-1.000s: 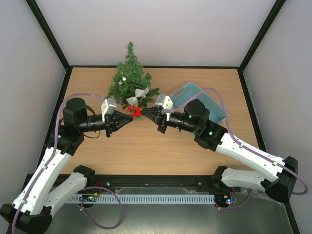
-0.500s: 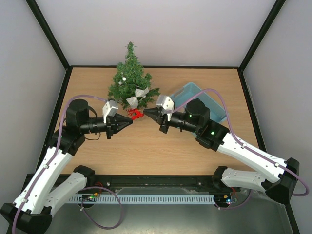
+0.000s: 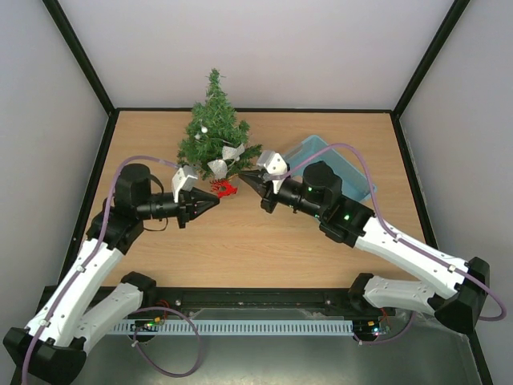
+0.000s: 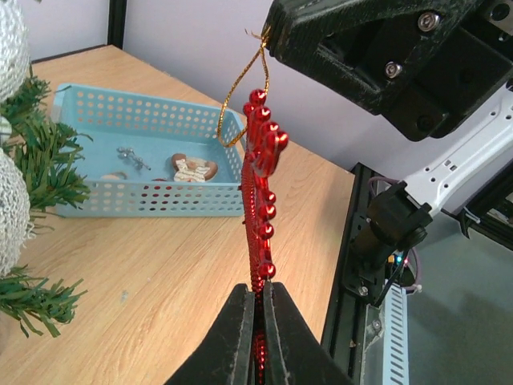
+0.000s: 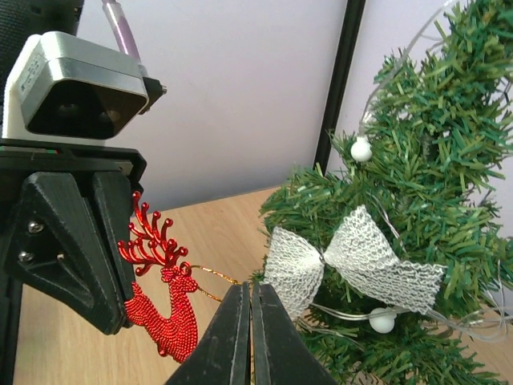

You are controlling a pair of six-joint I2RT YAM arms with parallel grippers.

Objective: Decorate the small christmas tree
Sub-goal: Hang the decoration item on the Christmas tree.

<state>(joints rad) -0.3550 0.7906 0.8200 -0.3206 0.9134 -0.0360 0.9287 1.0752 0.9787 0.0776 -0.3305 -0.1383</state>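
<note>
my left gripper [image 4: 258, 309] pinches red reindeer [image 4: 260, 188] by base, long axis along fingers; my right gripper [image 5: 247, 309] pressed on its gold loop [image 4: 234, 100]. small christmas tree [image 3: 215, 136] just beyond tips, back of table [image 3: 321, 249]; right arm nearer.

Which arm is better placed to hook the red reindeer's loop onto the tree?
Right, probably. The right gripper pinches the gold loop right beside the small christmas tree branches, while the left gripper clamps the red reindeer by its body, farther from the tree.
</note>
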